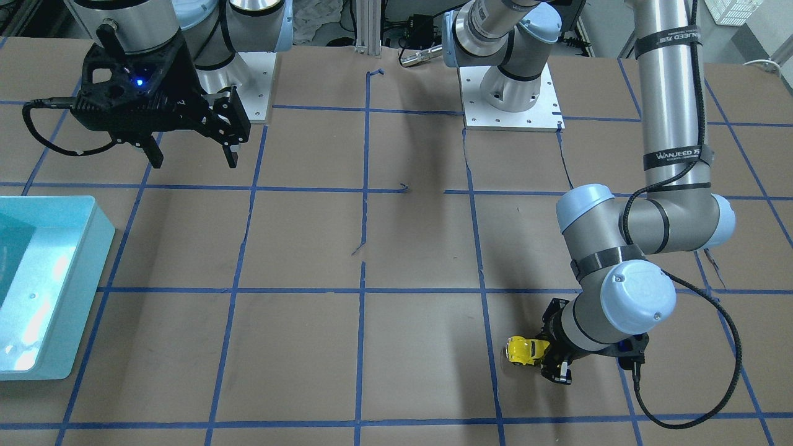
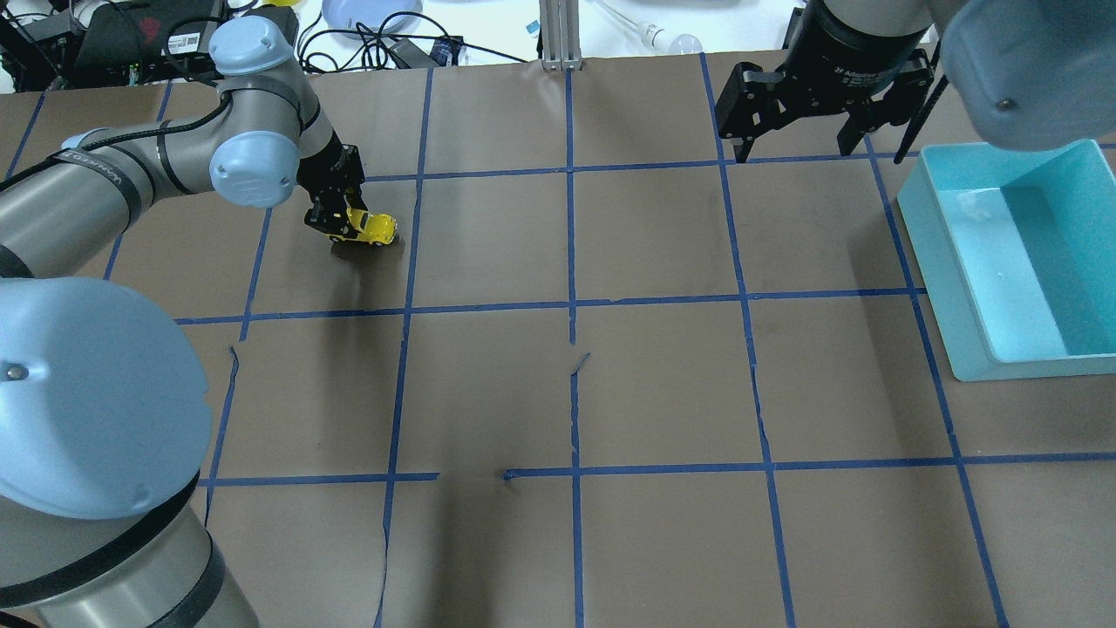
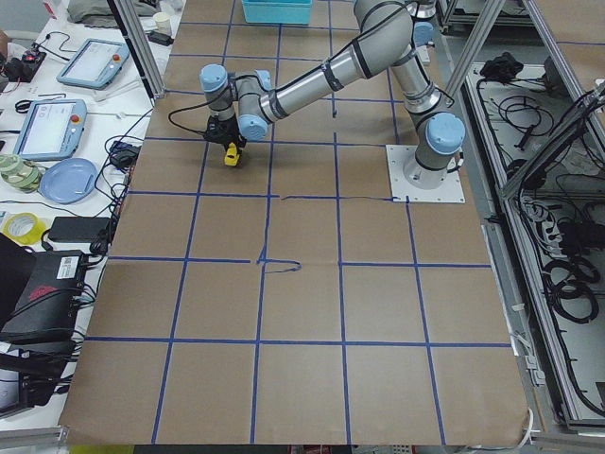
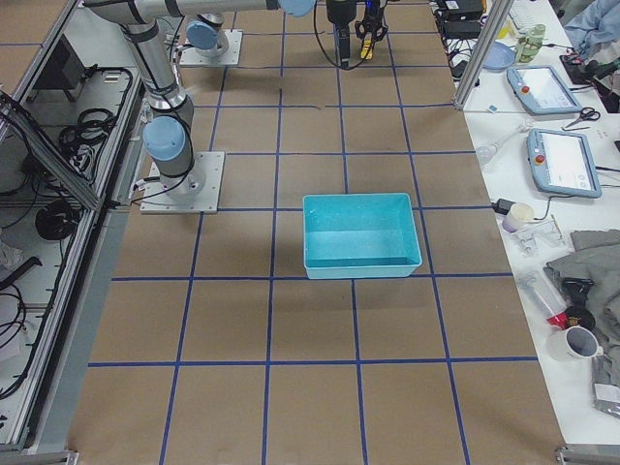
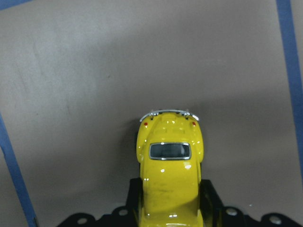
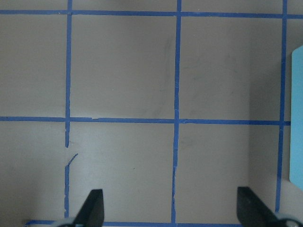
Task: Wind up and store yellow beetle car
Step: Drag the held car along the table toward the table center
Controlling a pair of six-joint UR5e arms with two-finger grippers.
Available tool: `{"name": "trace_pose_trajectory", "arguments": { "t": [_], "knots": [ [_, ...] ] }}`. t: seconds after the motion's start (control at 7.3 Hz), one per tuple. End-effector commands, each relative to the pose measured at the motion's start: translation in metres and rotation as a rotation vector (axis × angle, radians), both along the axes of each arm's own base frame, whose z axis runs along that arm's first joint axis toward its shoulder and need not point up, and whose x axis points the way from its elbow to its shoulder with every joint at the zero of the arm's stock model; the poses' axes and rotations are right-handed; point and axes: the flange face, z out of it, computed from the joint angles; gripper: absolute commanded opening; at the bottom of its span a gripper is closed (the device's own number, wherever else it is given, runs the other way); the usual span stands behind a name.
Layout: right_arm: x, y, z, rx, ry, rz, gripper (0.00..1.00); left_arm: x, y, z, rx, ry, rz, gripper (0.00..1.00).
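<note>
Gripping yellow beetle car [image 2: 373,228]: left pincer [image 2: 342,224]; right pincer [image 1: 192,162] agape near teal bin [image 1: 93,263].

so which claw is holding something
The left claw, shut on the yellow beetle car; the right claw hangs open and empty.

Left arm reaching low, 10 o'clock; left tool [image 2: 338,225] clamped on yellow beetle car [image 2: 373,228]. Right tool [image 2: 792,150], 1 o'clock, raised, jaws spread.
</note>
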Motion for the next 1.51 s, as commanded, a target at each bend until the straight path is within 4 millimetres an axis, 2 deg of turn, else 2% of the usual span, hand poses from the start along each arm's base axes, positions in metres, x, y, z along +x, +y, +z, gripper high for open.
{"name": "trace_pose_trajectory", "arguments": {
  "t": [0.0,0.68,0.96,1.37],
  "knots": [
    [0.0,0.0,0.0,0.0,0.0,0.0,1.0,-0.003,0.002,-0.01,0.015,0.022,0.094,0.0],
    [0.001,0.0,0.0,0.0,0.0,0.002,1.0,0.001,0.002,-0.019,0.026,0.012,0.085,0.0],
    [0.001,0.0,0.0,0.0,0.0,0.002,1.0,0.025,0.0,-0.017,0.025,0.021,0.119,0.0],
    [0.0,0.0,0.0,0.0,0.0,0.0,1.0,0.033,0.001,-0.018,0.028,0.02,0.132,0.0]
  ]
}}
